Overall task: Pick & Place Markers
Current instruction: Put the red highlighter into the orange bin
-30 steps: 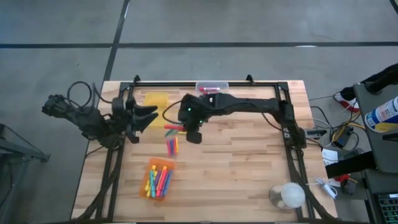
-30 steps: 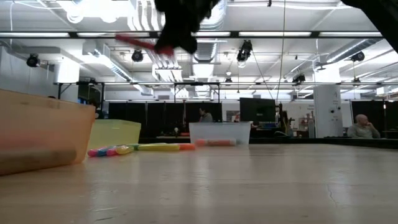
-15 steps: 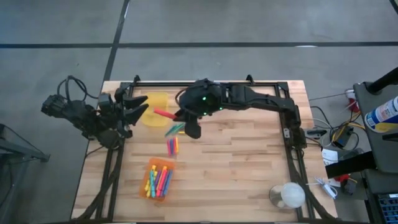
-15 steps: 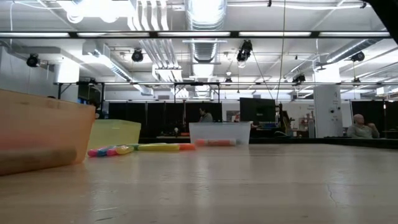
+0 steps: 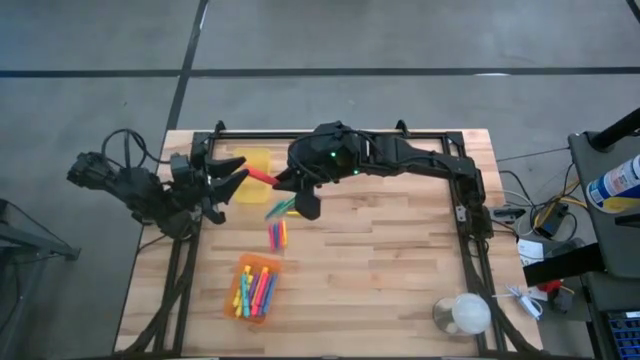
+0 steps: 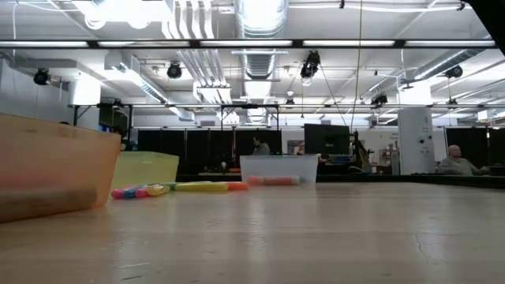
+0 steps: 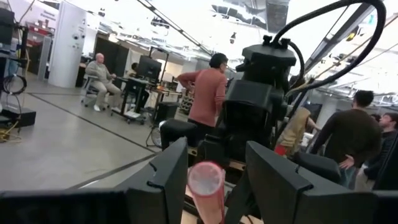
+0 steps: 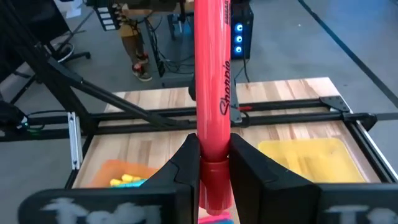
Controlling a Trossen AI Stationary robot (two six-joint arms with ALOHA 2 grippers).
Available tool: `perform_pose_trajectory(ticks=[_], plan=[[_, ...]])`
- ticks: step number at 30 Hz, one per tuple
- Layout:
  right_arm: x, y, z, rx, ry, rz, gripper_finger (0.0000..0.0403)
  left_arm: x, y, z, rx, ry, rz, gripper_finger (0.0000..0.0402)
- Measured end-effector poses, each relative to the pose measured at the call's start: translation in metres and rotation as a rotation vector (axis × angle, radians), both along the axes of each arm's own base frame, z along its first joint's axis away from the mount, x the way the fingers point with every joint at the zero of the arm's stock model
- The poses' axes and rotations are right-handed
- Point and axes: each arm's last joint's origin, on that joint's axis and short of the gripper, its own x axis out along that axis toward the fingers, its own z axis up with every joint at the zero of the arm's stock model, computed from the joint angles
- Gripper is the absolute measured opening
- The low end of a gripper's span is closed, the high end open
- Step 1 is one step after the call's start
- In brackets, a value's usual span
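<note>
**Red marker held out between the two arms, above the yellow bin**

The right gripper (image 5: 272,180) is clamped narrow on a slim red plastic marker (image 5: 260,177), gripping it near one end so that most of the barrel sticks out free toward the left arm. In the right wrist view the marker (image 8: 211,93) runs straight out from between the two dark fingers (image 8: 183,165), with printed lettering along its side. The left gripper (image 5: 232,178) has its jaws spread, and the free tip of the marker (image 7: 206,186) sits in the gap between them without visible contact. All this hangs in the air over the shallow yellow plastic bin (image 5: 250,160) near the back of the pale wooden table (image 5: 400,270).

Other markers wait below: a loose cluster of green, orange and pink ones (image 5: 278,225) lies on the wood near the middle, and several more fill the small orange plastic bin (image 5: 255,290) toward the front. A clear plastic bin (image 5: 342,138) stands at the back rail.

The marker looks light and rigid, so it should stay straight when held by one end. Its smooth round barrel is likely slippery and could swivel in a pinch, so the safest hold is square across the barrel, well in from the tip, with both pads flat on it before the other side lets go.
</note>
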Motion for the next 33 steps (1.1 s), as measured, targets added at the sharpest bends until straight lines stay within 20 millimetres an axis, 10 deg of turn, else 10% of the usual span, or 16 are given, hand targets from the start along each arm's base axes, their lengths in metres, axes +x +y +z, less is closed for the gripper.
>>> perform_pose_trajectory(ticks=[14, 33], plan=[[0.0038, 0.0084, 0.0103, 0.007, -0.112, 0.015, 0.0053, 0.0028, -0.0015, -0.0015, -0.088, -0.032, -0.028, 0.0154], [0.0045, 0.0086, 0.0106, 0.071, -0.114, 0.003, 0.0063, 0.0022, -0.0014, 0.0001, -0.183, -0.093, -0.063, 0.0048]])
